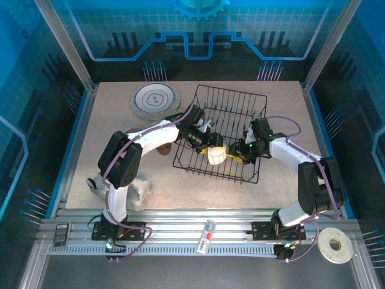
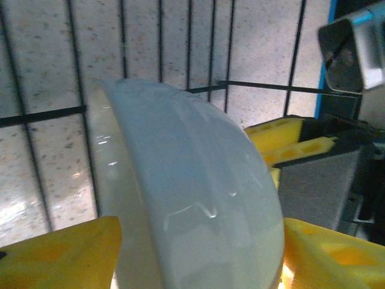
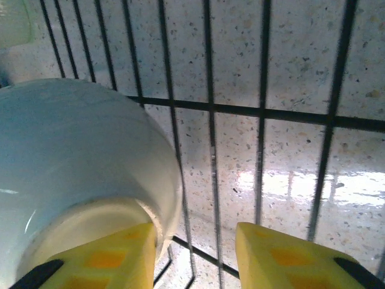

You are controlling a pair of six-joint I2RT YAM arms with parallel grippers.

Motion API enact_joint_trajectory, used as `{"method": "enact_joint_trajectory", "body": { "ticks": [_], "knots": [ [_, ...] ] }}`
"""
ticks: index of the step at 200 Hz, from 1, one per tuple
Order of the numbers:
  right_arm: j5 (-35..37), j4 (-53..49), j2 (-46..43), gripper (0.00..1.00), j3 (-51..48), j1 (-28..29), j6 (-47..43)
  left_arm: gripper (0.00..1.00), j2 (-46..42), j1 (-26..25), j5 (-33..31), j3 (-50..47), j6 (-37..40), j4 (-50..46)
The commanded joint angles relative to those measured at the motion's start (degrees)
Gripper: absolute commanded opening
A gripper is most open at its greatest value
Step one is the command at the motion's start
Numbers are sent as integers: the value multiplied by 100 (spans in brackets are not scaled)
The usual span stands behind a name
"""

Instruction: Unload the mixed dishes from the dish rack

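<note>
The black wire dish rack stands mid-table, and both arms reach down into it. A small white bowl lies on its side on the rack floor. In the left wrist view this bowl fills the gap of my left gripper, whose yellow fingers lie against both its sides. My right gripper is open beside the bowl. Its left finger touches the bowl's foot, and only rack wires lie between its fingers. A patterned plate lies flat on the table left of the rack.
A small brown cup stands on the table under the left arm. A whitish lump sits by the left arm's base. A white tape ring lies on the frame at the near right. Rack sides rise around both grippers.
</note>
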Motion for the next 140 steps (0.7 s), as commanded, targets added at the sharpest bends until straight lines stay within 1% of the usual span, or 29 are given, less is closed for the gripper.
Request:
{"method": "enact_joint_trajectory", "body": {
  "ticks": [1, 24, 55, 91, 100, 140],
  "knots": [
    [535, -549, 281, 39, -75, -43, -140, 62, -30, 139, 131, -369, -397, 319],
    [531, -659, 280, 39, 9, -80, -207, 48, -68, 148, 329, -389, -582, 474],
    [485, -769, 263, 39, 329, -158, -261, 35, -55, 153, 416, -395, -811, 668],
    [455, -931, 229, 39, 599, -201, -311, 6, 30, 160, 575, -284, -1053, 885],
    [439, -960, 211, 39, 644, -219, -322, 0, 50, 152, 603, -242, -1107, 927],
    [461, -1063, 83, 39, 699, -267, -346, 0, -20, 152, 784, -116, -1479, 1222]
  ]
}}
